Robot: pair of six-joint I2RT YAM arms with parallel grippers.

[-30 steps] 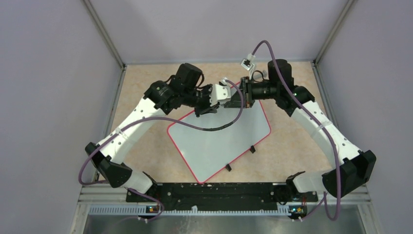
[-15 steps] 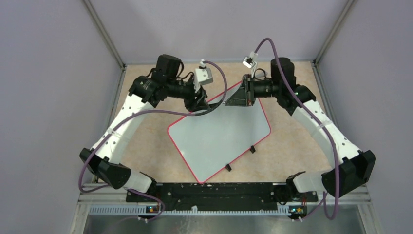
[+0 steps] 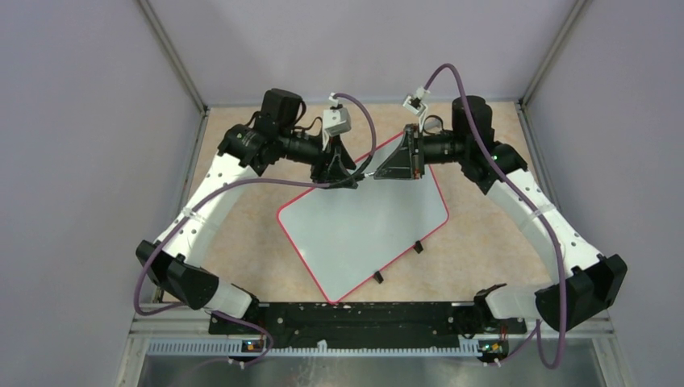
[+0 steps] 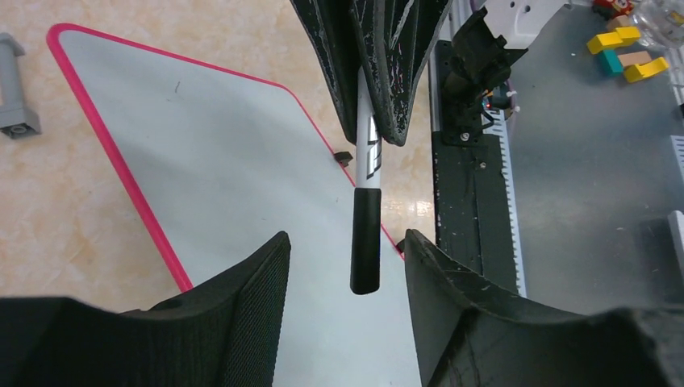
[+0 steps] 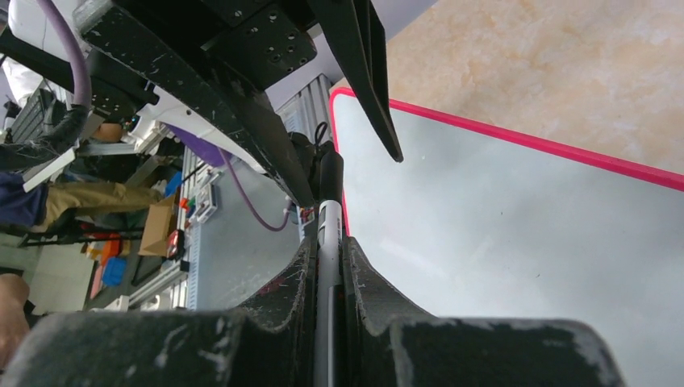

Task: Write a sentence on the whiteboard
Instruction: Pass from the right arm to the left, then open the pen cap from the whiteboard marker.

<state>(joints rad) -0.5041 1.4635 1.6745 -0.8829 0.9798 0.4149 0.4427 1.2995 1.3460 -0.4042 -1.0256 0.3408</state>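
Whiteboard point(image 3: 363, 234) lies flat mid-counter point(image 3: 242, 234), skewed, two black clips point(image 3: 417, 247) on its near-right edge. Right hand point(image 5: 327, 248) clenched on white marker point(image 4: 365, 242) above the board's far corner. Left hand point(image 4: 345, 240) released, fingers either side of marker's black end, not touching.

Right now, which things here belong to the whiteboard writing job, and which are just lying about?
For the job:
- whiteboard, blank
- marker, clamped in the right tool
- left tool, open at the marker's black end

Lying about:
- grey piece beside the board
- coloured blocks, far off to the side
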